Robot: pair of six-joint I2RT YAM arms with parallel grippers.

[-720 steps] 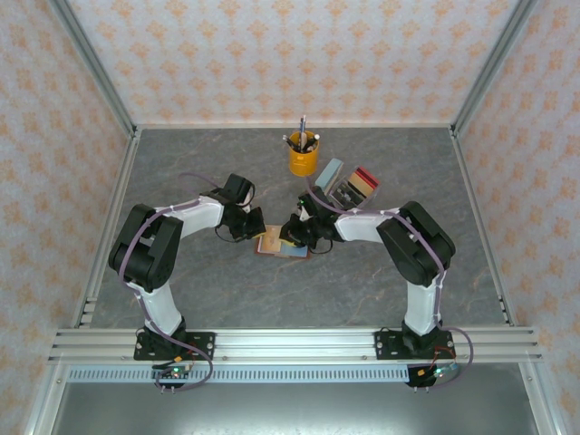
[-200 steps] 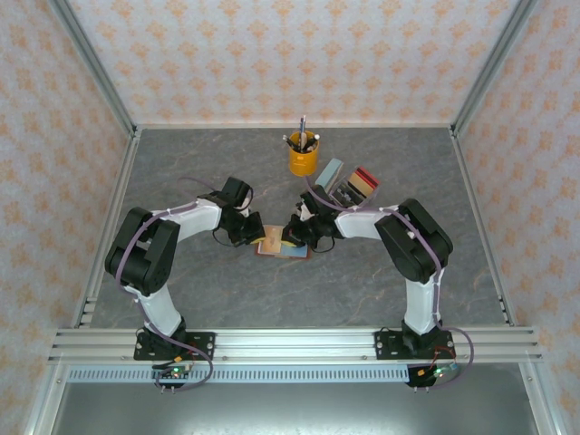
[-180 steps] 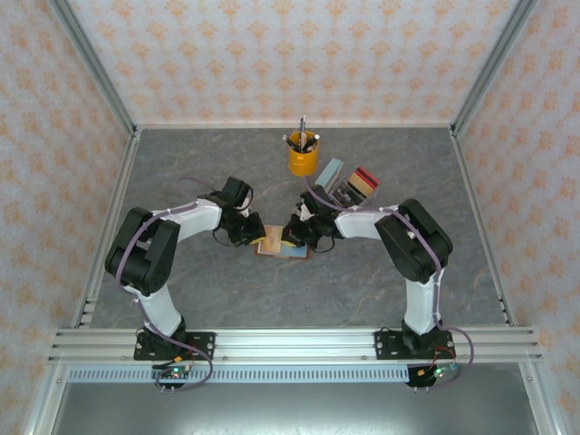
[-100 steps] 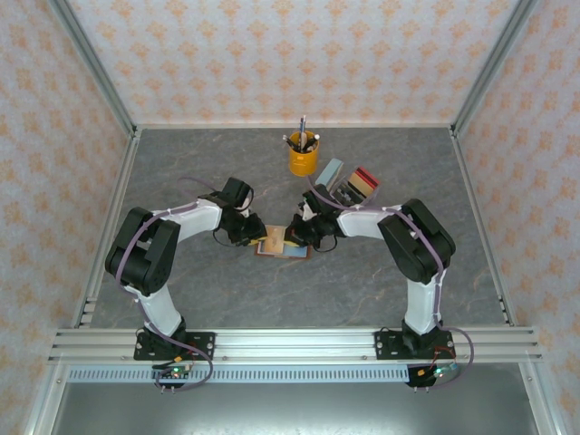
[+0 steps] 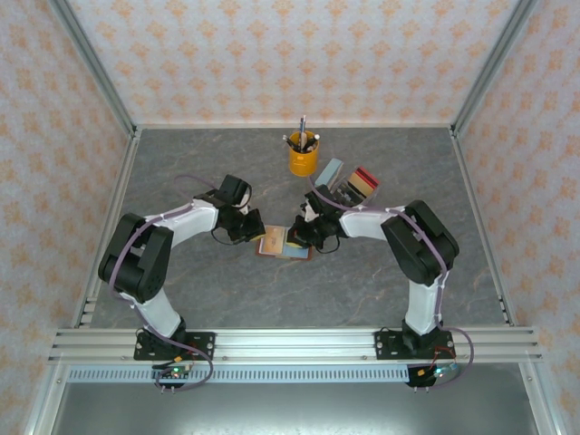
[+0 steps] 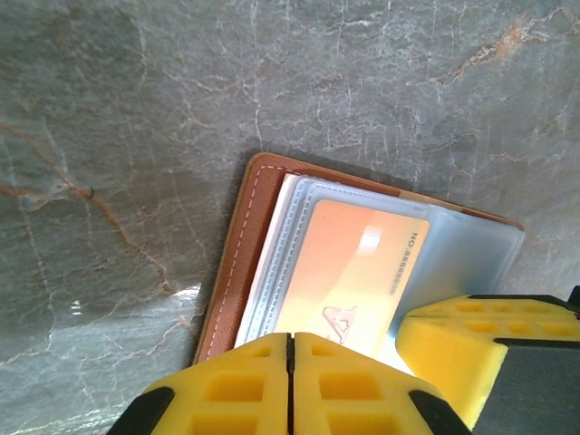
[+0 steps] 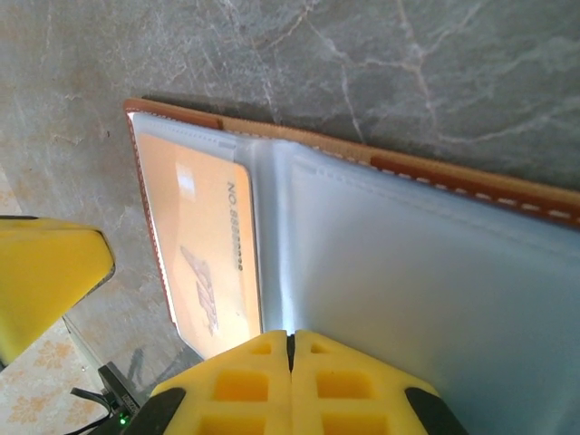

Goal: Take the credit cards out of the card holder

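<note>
The card holder (image 5: 281, 244) lies open like a book on the grey table between both arms. Its brown leather edge (image 6: 237, 263) frames clear sleeves, and an orange credit card (image 6: 358, 272) sits in the left sleeve. My left gripper (image 6: 291, 337) is shut, pads together, tips right at that card's near edge; no grip on it shows. From the top it is at the holder's left side (image 5: 256, 235). My right gripper (image 7: 290, 335) is shut over the fold, beside the same card (image 7: 199, 245), on the pale empty sleeve (image 7: 426, 290), at the holder's right (image 5: 295, 237).
A yellow cup (image 5: 304, 156) holding pens stands behind the holder. To its right a pale blue block (image 5: 330, 172) and a red item (image 5: 364, 178) lean together near the right arm. Patterned walls close off the table on three sides.
The left gripper opened slightly and shut again at the holder's left side, while the left elbow swung outward. The right gripper has barely shifted. The holder stays in place.
</note>
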